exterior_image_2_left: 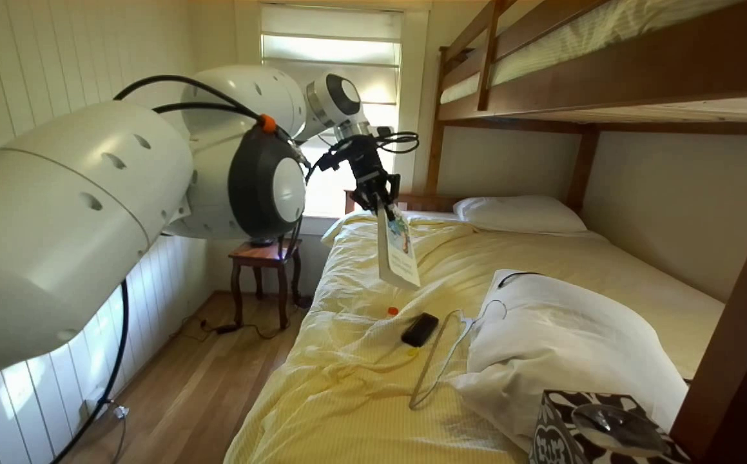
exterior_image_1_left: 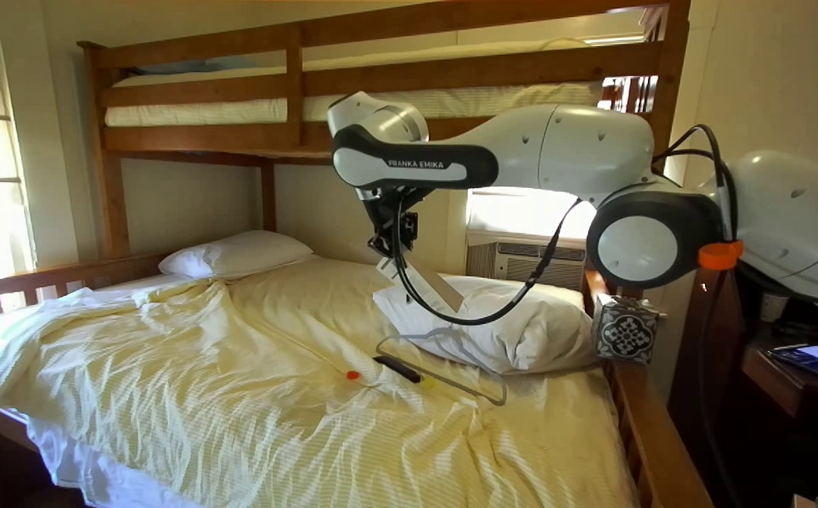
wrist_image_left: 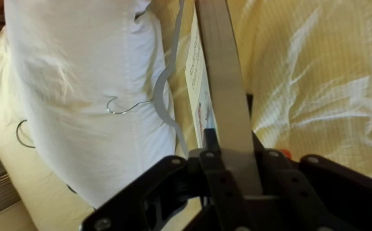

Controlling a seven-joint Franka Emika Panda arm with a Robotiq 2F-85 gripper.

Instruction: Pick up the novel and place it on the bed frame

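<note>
The novel is a pale paperback with a coloured picture on its cover. In an exterior view the novel [exterior_image_2_left: 401, 254] hangs tilted, lower end down, from my gripper [exterior_image_2_left: 383, 207], above the yellow bedding. It also shows in an exterior view [exterior_image_1_left: 440, 288]. In the wrist view the novel's page edge [wrist_image_left: 226, 80] runs up between the two fingers of my gripper [wrist_image_left: 234, 141], which are shut on it. The bed frame is brown wood: upper rails [exterior_image_1_left: 197, 137] at the back, a right-hand lower rail [exterior_image_1_left: 652, 430] and a thick post [exterior_image_2_left: 727, 322]. The arm hides part of the upper rails.
A white pillow [exterior_image_1_left: 514, 328] lies below and near the novel. A grey hanger [exterior_image_2_left: 441, 361], a dark slim object [exterior_image_2_left: 419, 330] and a red cap [exterior_image_2_left: 392, 311] lie on the bedding. A patterned box [exterior_image_1_left: 624, 328] sits by the right-hand rail. Another pillow [exterior_image_2_left: 521, 214] lies farther back.
</note>
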